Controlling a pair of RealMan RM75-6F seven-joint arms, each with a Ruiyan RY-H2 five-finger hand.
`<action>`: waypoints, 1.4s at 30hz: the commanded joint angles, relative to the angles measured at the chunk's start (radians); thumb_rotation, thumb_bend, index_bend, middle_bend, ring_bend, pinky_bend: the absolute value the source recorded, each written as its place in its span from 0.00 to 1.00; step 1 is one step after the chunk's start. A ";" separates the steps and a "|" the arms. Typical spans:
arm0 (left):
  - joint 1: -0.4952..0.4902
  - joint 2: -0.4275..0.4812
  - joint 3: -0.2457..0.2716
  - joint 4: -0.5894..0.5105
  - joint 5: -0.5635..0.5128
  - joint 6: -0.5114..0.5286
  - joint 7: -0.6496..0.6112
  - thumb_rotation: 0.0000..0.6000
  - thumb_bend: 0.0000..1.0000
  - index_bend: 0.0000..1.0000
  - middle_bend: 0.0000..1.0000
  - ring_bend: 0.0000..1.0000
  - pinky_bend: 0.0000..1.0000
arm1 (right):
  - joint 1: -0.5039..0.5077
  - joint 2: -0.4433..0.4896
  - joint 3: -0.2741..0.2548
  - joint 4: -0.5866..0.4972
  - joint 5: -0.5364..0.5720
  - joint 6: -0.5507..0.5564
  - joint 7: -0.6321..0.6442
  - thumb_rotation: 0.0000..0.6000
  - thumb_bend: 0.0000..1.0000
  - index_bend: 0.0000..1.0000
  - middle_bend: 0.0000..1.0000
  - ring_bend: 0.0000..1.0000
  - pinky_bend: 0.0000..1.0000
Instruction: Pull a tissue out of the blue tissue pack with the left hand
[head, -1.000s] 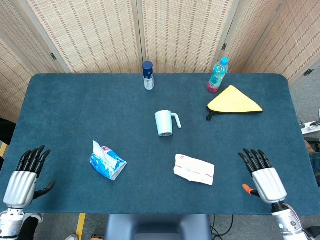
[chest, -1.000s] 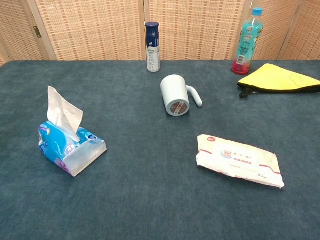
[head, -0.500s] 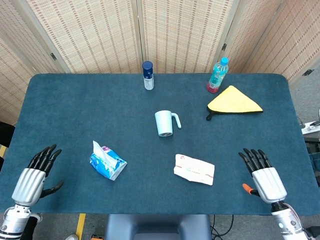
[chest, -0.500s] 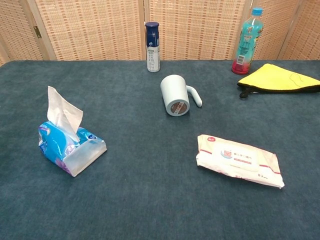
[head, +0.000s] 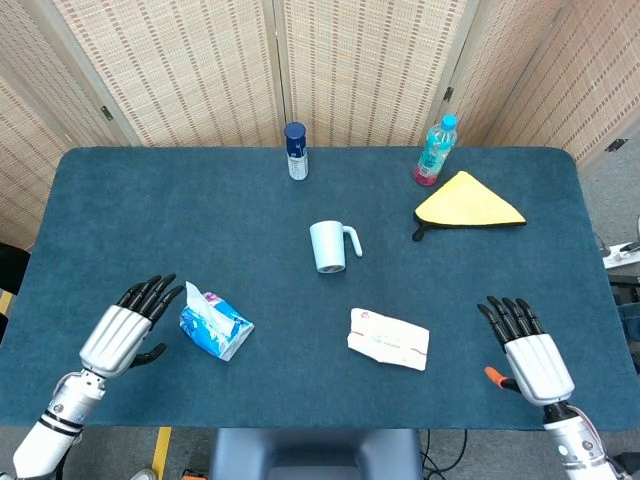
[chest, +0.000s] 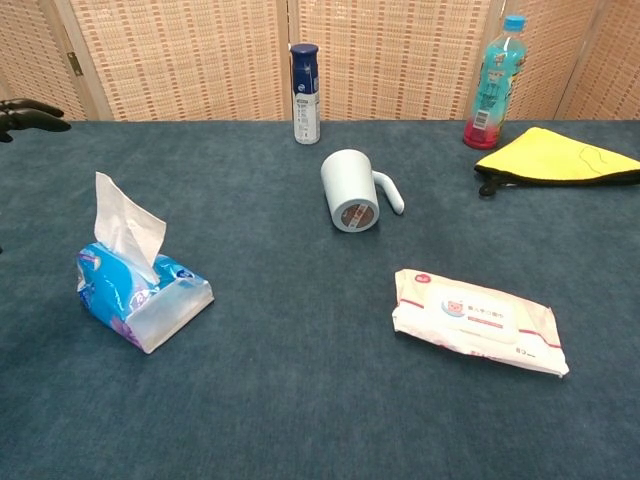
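The blue tissue pack (head: 216, 326) (chest: 141, 294) lies on the front left of the table. A white tissue (chest: 125, 227) (head: 192, 295) stands up from its top. My left hand (head: 125, 328) hovers just left of the pack, fingers spread and pointing toward it, holding nothing. In the chest view only its dark fingertips (chest: 28, 113) show at the left edge. My right hand (head: 529, 351) is open over the front right of the table, far from the pack.
A pale mug (head: 329, 246) lies on its side mid-table. A white wet-wipe pack (head: 389, 338) sits front right of centre. At the back stand a blue-capped can (head: 295, 150) and a pink drink bottle (head: 435, 150), with a yellow cloth (head: 468, 203) beside it.
My left hand has moved right and forward from the table's front left corner to just beside the tissue pack. Its fingertips now enter the chest view. The right hand has not moved.
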 joint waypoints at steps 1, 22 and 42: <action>-0.025 -0.008 -0.007 -0.017 -0.020 -0.033 0.045 1.00 0.28 0.05 0.00 0.00 0.20 | 0.000 0.001 -0.001 -0.001 -0.001 0.000 0.001 1.00 0.06 0.00 0.00 0.00 0.02; -0.149 -0.114 -0.037 -0.007 -0.172 -0.193 0.270 1.00 0.29 0.05 0.00 0.00 0.20 | 0.009 -0.006 0.000 0.005 0.012 -0.021 -0.002 1.00 0.06 0.00 0.00 0.00 0.02; -0.190 -0.162 -0.023 0.090 -0.216 -0.188 0.298 1.00 0.63 0.61 0.03 0.04 0.25 | 0.013 -0.010 -0.004 0.008 0.012 -0.030 -0.005 1.00 0.06 0.00 0.00 0.00 0.02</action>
